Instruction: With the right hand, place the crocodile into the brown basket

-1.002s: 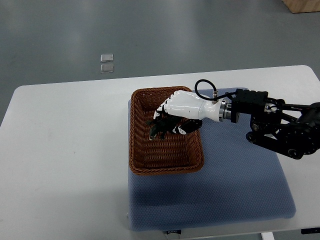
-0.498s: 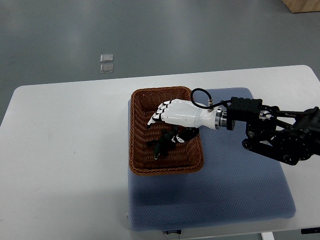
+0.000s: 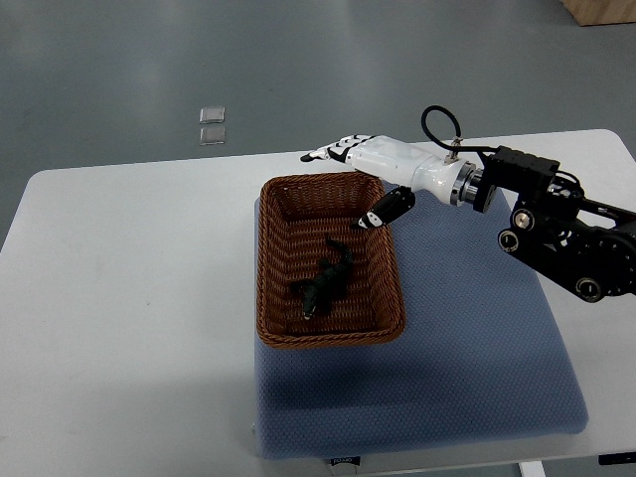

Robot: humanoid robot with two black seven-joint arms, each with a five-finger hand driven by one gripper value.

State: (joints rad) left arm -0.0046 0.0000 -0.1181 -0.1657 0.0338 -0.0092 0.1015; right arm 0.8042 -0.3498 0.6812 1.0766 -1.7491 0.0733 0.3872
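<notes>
Over the far right corner of the brown wicker basket (image 3: 264,268), the robot's right hand (image 3: 370,159) hangs empty in the top view. Its white fingers (image 3: 323,154) stretch out to the left past the rim, and its black-tipped thumb (image 3: 386,207) angles down above the basket's inside edge, grasping nothing. The dark green toy crocodile (image 3: 324,282) lies diagonally on the woven bottom of the basket, near the middle and well clear of the hand. The basket stands at the left edge of a blue padded mat (image 3: 467,368), which is spread on the white surface (image 3: 129,298). The right arm's black forearm (image 3: 566,243) comes in from the right edge above the mat, with a black cable (image 3: 437,119) looping over the wrist. Beyond the surface, two small clear squares (image 3: 211,124) lie on the grey floor (image 3: 417,60), and a corner of a cardboard box (image 3: 601,10) shows at top right.
</notes>
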